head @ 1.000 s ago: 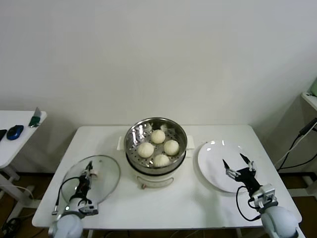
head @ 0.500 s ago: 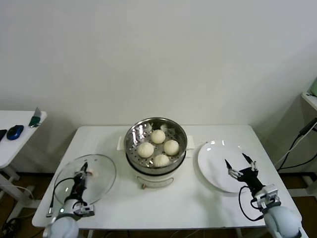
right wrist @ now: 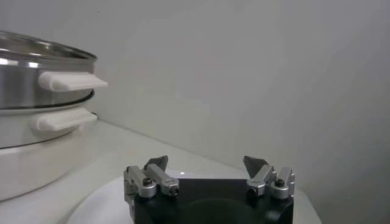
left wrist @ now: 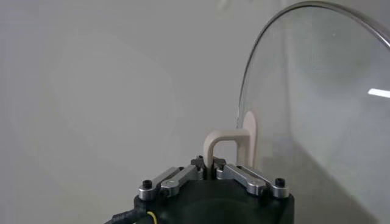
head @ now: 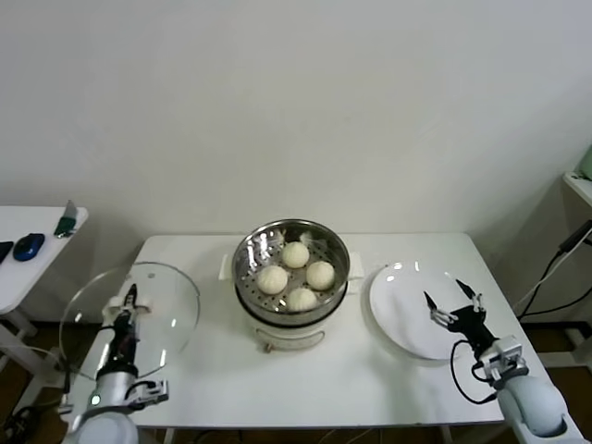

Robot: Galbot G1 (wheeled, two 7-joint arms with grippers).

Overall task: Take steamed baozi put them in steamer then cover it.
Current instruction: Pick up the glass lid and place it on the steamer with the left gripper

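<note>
Several cream-white steamed baozi [head: 295,254] lie in the shiny steel steamer [head: 277,319] on its white pot base at the table's middle. The cover [head: 166,305], a clear glass lid, hangs tilted above the table's left end. My left gripper [head: 129,298] is shut on its cream bar handle [left wrist: 226,143]; in the left wrist view the left gripper [left wrist: 209,165] pinches one leg of the handle, with the cover's glass [left wrist: 317,91] standing beyond it. My right gripper [head: 452,298] is open and empty over the white plate [head: 398,319]. The right wrist view shows the right gripper [right wrist: 206,163] and the steamer [right wrist: 36,67] to one side.
The white table [head: 324,379] carries the pot and plate. A side table at far left holds a blue mouse [head: 28,246] and a green item [head: 65,222]. Cables [head: 555,268] hang past the table's right end.
My left gripper closed on the cover's handle and lifted the cover off the table, up and to the left, tilting it. The right gripper drifted slightly right.
</note>
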